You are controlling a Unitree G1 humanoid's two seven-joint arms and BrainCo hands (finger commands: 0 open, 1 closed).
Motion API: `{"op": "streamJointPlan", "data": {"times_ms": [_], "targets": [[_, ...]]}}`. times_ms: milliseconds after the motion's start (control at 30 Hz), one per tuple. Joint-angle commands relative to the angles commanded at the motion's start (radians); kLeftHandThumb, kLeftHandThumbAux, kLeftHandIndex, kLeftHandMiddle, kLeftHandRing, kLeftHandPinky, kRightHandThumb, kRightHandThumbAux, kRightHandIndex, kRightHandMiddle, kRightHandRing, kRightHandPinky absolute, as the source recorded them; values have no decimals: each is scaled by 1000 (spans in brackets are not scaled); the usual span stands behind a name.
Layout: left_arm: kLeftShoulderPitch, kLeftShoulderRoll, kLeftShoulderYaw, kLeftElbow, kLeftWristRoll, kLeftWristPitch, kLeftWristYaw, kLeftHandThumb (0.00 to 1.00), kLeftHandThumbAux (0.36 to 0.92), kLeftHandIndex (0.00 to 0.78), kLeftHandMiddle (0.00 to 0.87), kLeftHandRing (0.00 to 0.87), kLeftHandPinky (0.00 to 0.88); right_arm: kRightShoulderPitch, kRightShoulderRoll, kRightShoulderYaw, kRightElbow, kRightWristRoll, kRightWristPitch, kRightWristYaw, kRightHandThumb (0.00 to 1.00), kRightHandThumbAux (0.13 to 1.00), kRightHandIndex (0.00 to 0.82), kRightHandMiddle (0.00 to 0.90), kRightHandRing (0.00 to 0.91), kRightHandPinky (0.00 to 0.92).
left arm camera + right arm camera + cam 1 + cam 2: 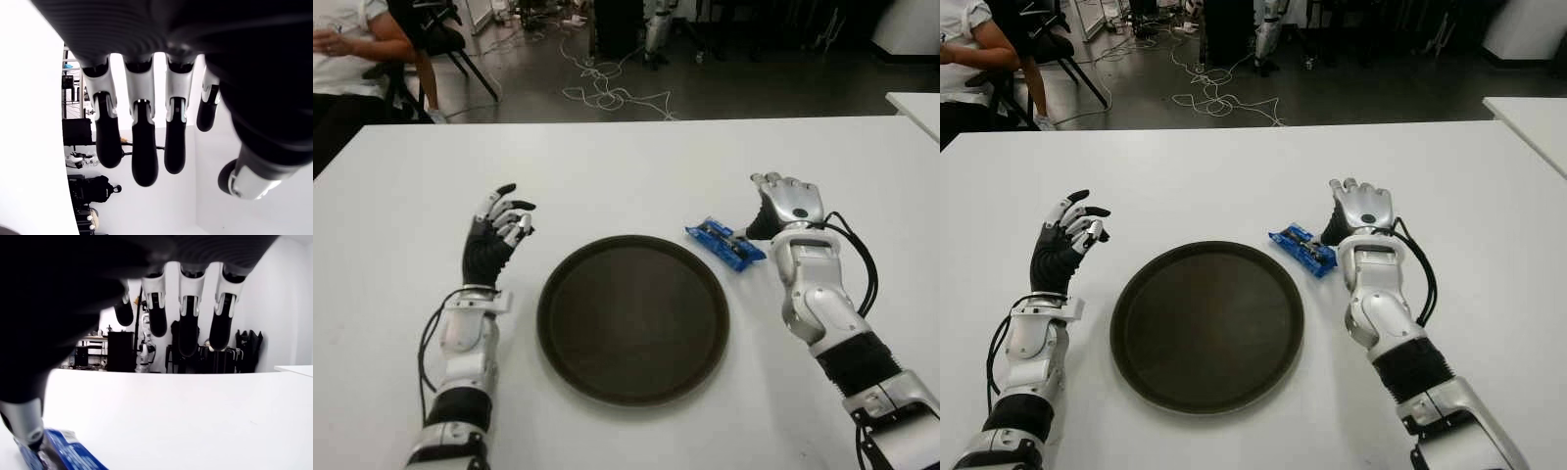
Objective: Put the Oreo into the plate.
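Looking down at your white table, you have the dark round plate in the middle, near your edge, and nothing lies in it. The Oreo, a blue pack, lies flat on the table just beyond the plate's far right rim, slanted, not in the plate.

Your right hand sits just right of the Oreo, back of the hand up. Its fingers are stretched forward and spread, gripping nothing; in the right wrist view the thumb tip comes down at the end of the blue pack, though you cannot tell whether it touches.

Your left hand shows left of the plate, well apart from the Oreo, raised with the palm toward the plate. Its fingers hang loose and slightly bent, holding nothing.

Beyond the table's far left corner a person sits on a chair, and white cables lie tangled on the floor.
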Motion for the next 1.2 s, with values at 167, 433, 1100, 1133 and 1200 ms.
{"op": "streamJointPlan", "data": {"times_ms": [167, 433, 1100, 1133, 1200], "targets": [[1, 1, 1, 0, -2, -4, -1, 1000, 639, 188, 398, 526, 479, 5, 10, -3, 20, 22, 1, -19, 0, 616, 121, 183, 237, 298], [4, 3, -1, -4, 13, -10, 15, 1000, 638, 196, 401, 529, 483, -23, 18, -13, 179, 102, -51, -104, 0, 628, 146, 206, 255, 308], [12, 3, -9, -28, 11, 8, 10, 1000, 639, 201, 399, 530, 456, -46, 30, -2, 272, 210, -72, -190, 0, 638, 148, 163, 206, 276], [12, 2, -9, -27, 10, 8, 8, 1000, 639, 200, 398, 529, 458, -49, 30, -1, 284, 215, -75, -195, 0, 642, 148, 164, 210, 281], [11, 2, -9, -25, 7, 9, 6, 1000, 639, 198, 398, 529, 454, -55, 30, 0, 303, 224, -82, -203, 0, 652, 163, 174, 222, 294]]}}
